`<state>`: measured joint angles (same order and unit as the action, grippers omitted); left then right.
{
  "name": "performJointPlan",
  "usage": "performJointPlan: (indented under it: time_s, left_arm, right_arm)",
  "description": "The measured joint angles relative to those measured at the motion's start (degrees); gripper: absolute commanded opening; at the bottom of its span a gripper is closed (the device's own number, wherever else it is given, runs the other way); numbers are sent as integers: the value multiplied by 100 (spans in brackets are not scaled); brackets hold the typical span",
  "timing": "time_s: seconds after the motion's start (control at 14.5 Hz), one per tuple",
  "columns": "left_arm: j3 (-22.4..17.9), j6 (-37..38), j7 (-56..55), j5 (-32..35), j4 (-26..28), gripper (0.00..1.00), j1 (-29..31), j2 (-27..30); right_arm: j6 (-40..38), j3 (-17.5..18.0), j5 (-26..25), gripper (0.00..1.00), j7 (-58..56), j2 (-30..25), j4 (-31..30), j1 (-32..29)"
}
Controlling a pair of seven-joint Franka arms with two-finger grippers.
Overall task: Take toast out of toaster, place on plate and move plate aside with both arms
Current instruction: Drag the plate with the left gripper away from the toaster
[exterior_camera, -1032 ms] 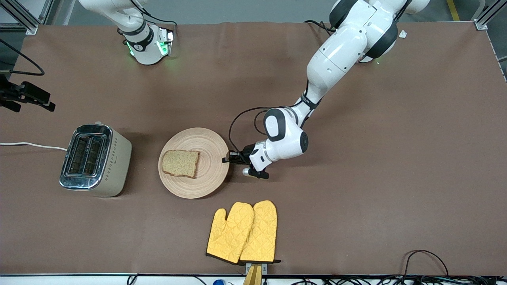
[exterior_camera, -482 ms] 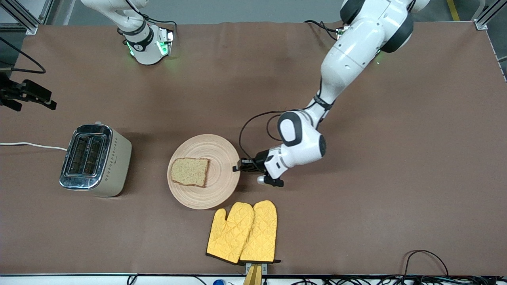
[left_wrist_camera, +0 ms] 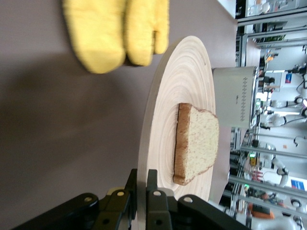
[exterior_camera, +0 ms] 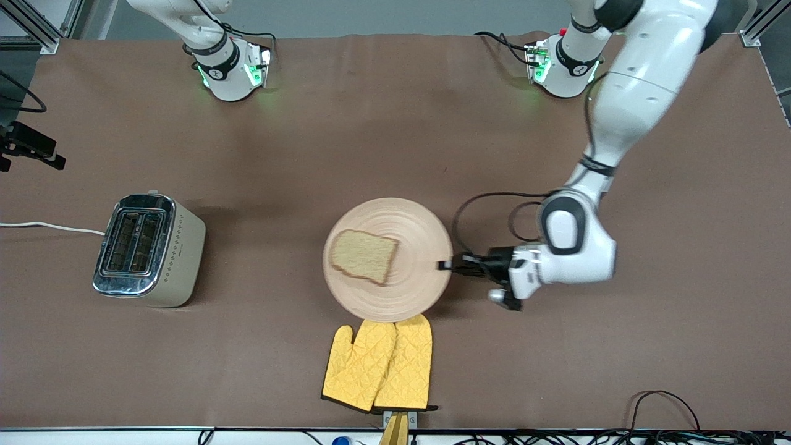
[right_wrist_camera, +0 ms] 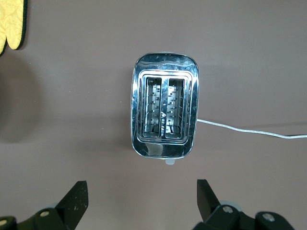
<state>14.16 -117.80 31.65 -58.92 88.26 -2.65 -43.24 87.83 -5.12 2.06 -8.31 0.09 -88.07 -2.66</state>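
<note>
Left tool (exterior_camera: 446, 266) is clamped on the plate (exterior_camera: 408, 213) rim, toast (exterior_camera: 363, 256) lying on it; right tool (right_wrist_camera: 141, 201), spread apart, is seen over the toaster (right_wrist_camera: 164, 116).

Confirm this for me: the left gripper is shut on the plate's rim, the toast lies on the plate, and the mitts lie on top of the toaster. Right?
Not quite. The mitts lie on the table, nearer the front camera than the plate, not on the toaster; the front view shows it. The rest holds: the left gripper is shut on the rim, and the toast lies on the plate.
</note>
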Motion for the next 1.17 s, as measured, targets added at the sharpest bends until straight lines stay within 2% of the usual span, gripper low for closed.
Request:
performJointPlan:
  time_s: [0.21,0.48,0.96,1.03,1.17]
  left_arm:
    - [-8,874,343,745,17,0,1102,26]
    - [-19,1365,1239,1308,143,0,2259,-71]
    - [-22,1658,2038,1744,191,2,3384,-569]
    - [-23,1662,2045,1811,180,5,3460,-622]
    - [-18,1675,2048,1876,125,33,3501,-692]
  right_arm:
    - [-4,7,0,100,0,0,2,0]
    - [-7,12,0,100,0,0,4,0]
    - [-7,36,-47,100,0,0,29,3]
    - [-7,43,-136,100,0,0,39,4]
    - [-7,57,-254,100,0,0,44,8]
